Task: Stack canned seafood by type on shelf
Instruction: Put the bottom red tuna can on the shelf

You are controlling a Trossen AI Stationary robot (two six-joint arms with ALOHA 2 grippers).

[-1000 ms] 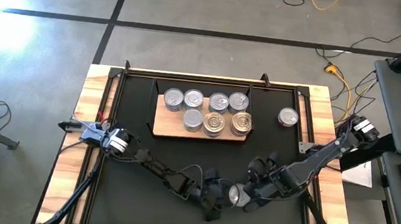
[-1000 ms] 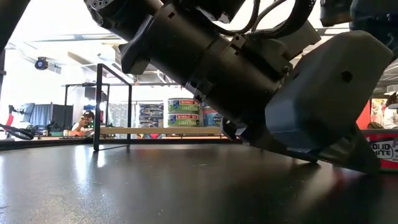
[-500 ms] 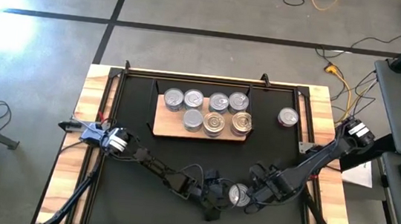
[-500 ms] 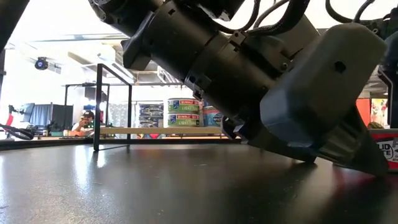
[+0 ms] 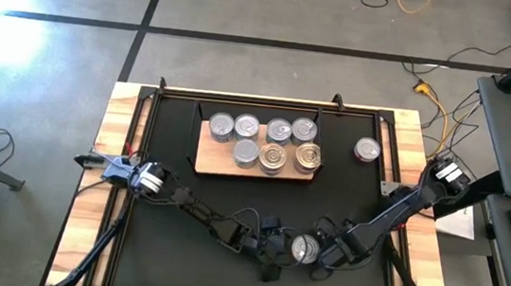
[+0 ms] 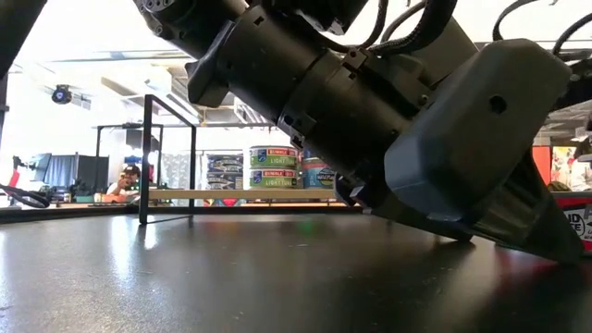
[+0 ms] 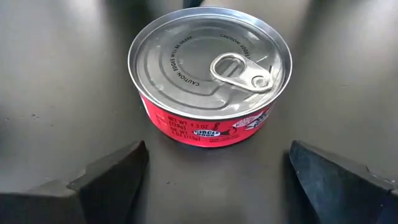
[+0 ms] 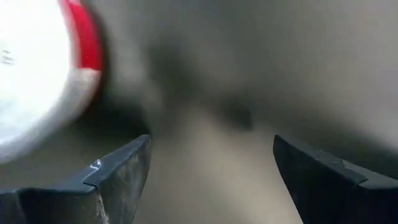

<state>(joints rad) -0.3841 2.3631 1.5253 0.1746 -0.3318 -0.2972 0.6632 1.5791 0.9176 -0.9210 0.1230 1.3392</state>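
Right gripper (image 5: 328, 253) now lower beside can (image 5: 304, 249) on black mat (image 5: 167, 172).

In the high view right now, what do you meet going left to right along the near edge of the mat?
Left hand, open → silver-topped can on the mat → right hand, open. Both hands flank this can without gripping it.

2 dark jointed arms (image 5: 196, 215), exposed black cables.
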